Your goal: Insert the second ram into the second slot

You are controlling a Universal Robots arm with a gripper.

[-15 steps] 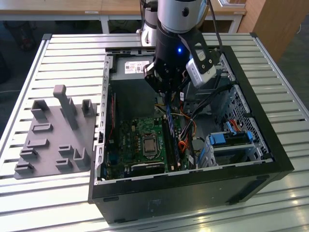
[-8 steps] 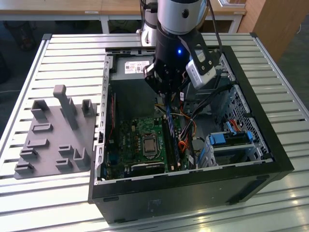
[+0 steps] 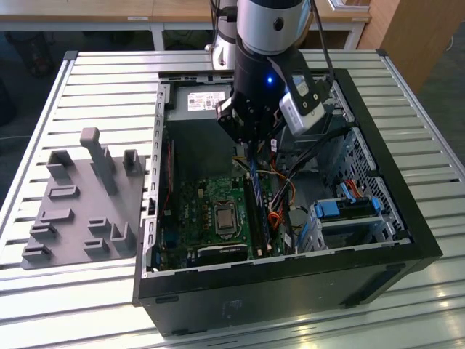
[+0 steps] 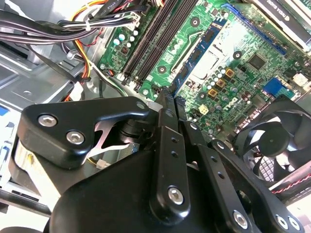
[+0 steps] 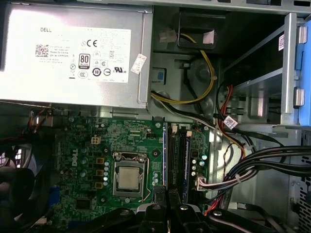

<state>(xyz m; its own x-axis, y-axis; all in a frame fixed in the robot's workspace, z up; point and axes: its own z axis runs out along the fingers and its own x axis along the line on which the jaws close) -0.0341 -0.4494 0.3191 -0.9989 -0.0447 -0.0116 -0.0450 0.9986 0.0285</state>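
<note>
Spotted the second ram (image 3: 252, 173) in the exterior view as a thin blue strip standing on edge, right under the claw (image 3: 251, 149) and just over the memory slots (image 3: 260, 214). Found the claw clenched on the strip's upper edge, with the fingers (image 4: 167, 121) drawn close together in the second wrist view. Couldn't tell whether the strip's lower edge touched a slot. Picked out the slots (image 5: 177, 150) in the first wrist view, dark and side by side, just beside the processor socket (image 5: 129, 177) on the green motherboard (image 5: 82, 145). Noted the silver power supply (image 5: 73, 53) beyond the board, and a bundle of black cables (image 5: 257, 158) on the slots' other side. Caught a black fan (image 4: 277, 141) near the board's edge in the second wrist view. Saw it all inside an open black computer case (image 3: 407, 240) lying on a slatted metal bench (image 3: 109, 73), with a grey fixture tray (image 3: 80, 211) at the exterior view's left, apart from the case.
</note>
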